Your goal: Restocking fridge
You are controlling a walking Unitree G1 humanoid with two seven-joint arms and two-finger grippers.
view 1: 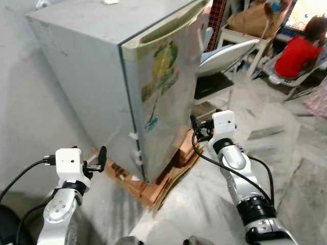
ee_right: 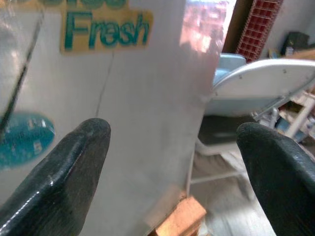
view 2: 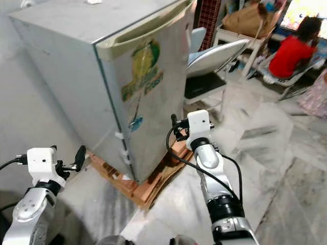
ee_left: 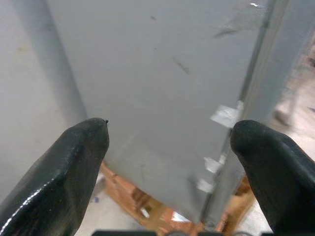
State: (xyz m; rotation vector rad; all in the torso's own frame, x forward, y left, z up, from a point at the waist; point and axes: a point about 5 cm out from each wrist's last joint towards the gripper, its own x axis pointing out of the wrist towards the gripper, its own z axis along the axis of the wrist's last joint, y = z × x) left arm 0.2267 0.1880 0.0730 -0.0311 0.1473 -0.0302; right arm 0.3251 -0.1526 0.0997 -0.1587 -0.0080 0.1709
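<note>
A small grey fridge (view 1: 97,71) stands with its door (view 1: 166,107) closed; a yellow-green "Fresh" sticker (ee_right: 106,32) is on the door and a cream handle recess (view 1: 163,31) runs along its top. My right gripper (view 1: 197,128) is open, level with the door's lower half and just off its free edge, with nothing between its fingers (ee_right: 64,172). My left gripper (view 1: 98,159) is open and low, facing the fridge's grey side wall (ee_left: 162,83) near the hinge corner, apart from it.
The fridge rests on bricks and flattened cardboard (view 1: 153,190). A white chair (view 1: 227,53) stands just behind the door's free edge. A person in red (view 1: 299,51) sits at the back right beside a table with a brown bag (view 1: 253,20). A grey wall (view 1: 20,102) is left.
</note>
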